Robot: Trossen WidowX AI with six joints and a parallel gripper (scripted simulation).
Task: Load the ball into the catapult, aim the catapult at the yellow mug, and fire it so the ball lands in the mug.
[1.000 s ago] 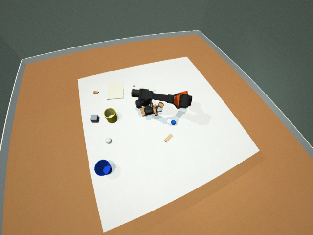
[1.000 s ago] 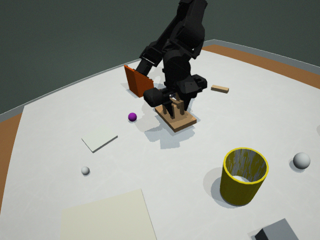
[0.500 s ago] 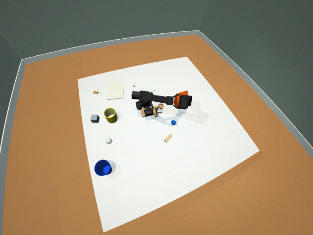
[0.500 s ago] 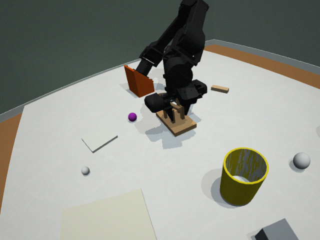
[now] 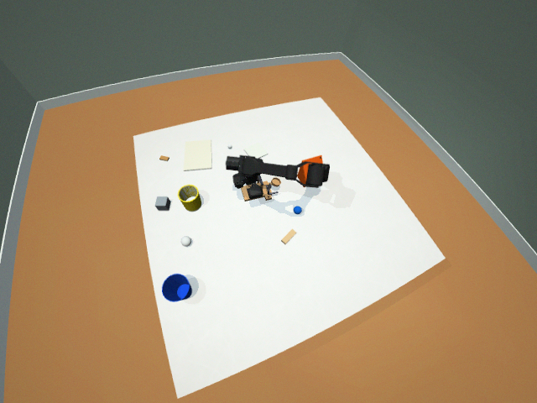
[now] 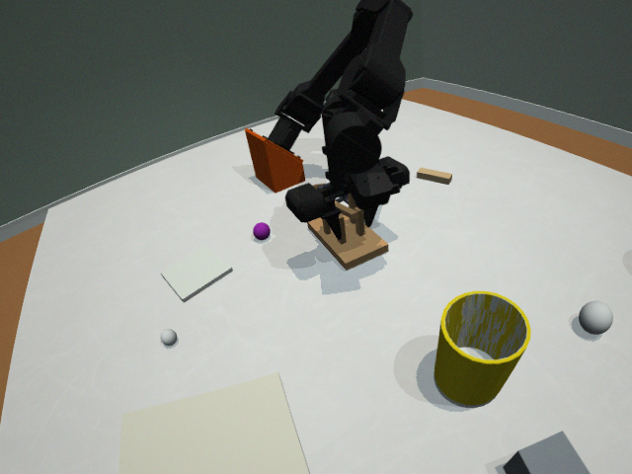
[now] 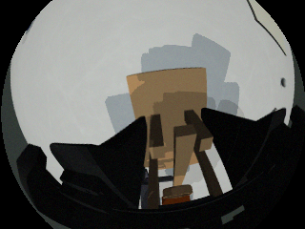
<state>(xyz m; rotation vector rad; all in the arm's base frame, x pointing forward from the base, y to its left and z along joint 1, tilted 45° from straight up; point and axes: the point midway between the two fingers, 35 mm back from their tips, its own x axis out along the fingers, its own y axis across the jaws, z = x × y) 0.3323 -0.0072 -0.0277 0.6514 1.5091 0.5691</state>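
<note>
The wooden catapult (image 5: 246,194) (image 6: 364,250) (image 7: 167,83) stands on the white table top, its base end roughly toward the yellow mug (image 5: 191,203) (image 6: 469,377). My gripper (image 5: 256,191) (image 6: 355,232) (image 7: 174,116) is open, its fingers low on either side of the catapult's posts. The catapult's cup (image 5: 275,185) (image 7: 177,192) lies at the end away from the mug. Something orange-red shows at the cup in the wrist view; I cannot tell whether it is a ball. A blue ball (image 5: 297,210) and a purple ball (image 6: 261,231) rest on the table.
A blue mug (image 5: 176,287), a grey block (image 5: 162,202) (image 6: 551,456), a large white ball (image 5: 185,240) (image 6: 595,317) and a small one (image 5: 229,146) (image 6: 168,337) stand around. A wooden strip (image 5: 289,236) (image 6: 434,176) and a cream panel (image 5: 198,154) (image 6: 214,429) lie flat.
</note>
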